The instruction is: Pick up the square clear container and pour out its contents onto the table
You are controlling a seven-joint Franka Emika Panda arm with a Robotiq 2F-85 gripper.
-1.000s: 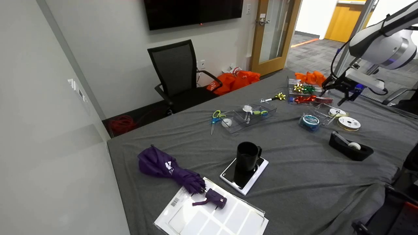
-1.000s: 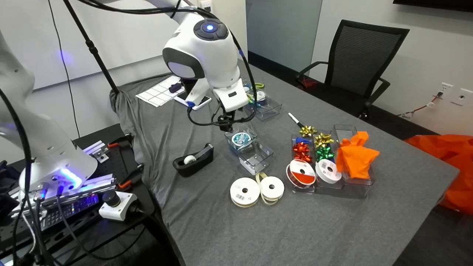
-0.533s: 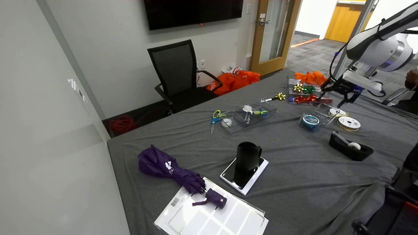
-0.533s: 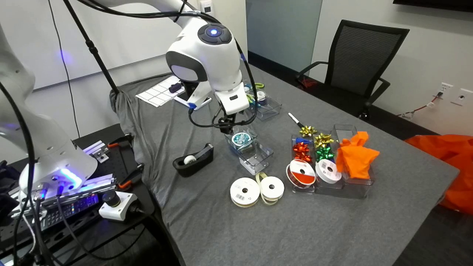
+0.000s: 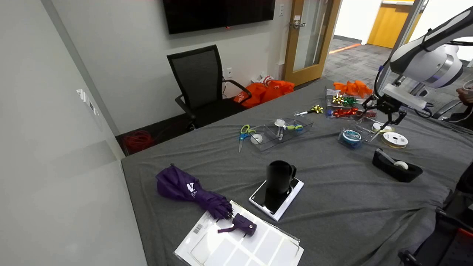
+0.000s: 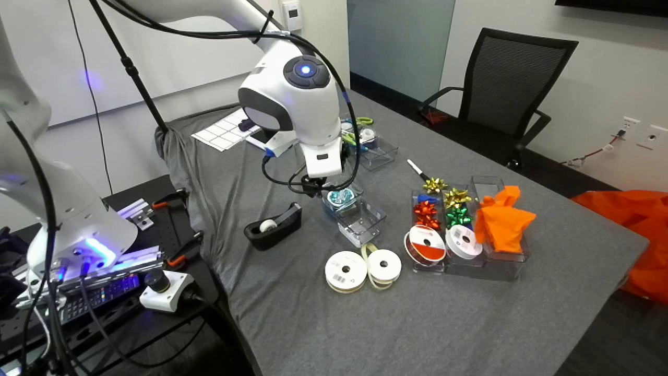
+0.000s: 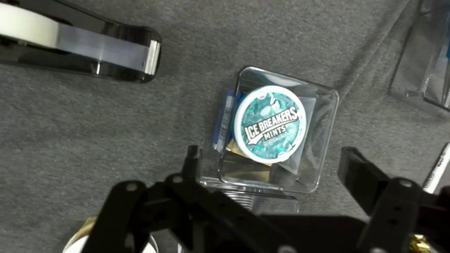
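Note:
The square clear container (image 7: 321,140) stands upright on the dark grey cloth of the table (image 7: 105,116). It also shows in both exterior views (image 5: 354,146) (image 6: 330,207). Its contents are a round teal-and-white mint tin (image 7: 270,124), with a blue packet and gold and pale pieces partly hidden under it. My gripper (image 7: 270,153) is open and empty. In the wrist view its fingers lie on either side of the container's near part, apart from it. In the exterior views the gripper (image 5: 371,122) (image 6: 313,188) hangs above the container area; one finger is hidden in an exterior view.
A second clear box (image 6: 362,222) adjoins the container. A black tape dispenser (image 6: 272,227) and white ribbon spools (image 6: 345,270) (image 6: 384,266) lie nearby. Clear trays with bows and an orange cloth (image 6: 503,222) stand farther off. A person's hand (image 5: 466,94) shows at an exterior view's edge.
My arm and open gripper have moved lower, with a slight sideways shift and tilt. The container and table items have not moved. A person's hand has come into view at the edge.

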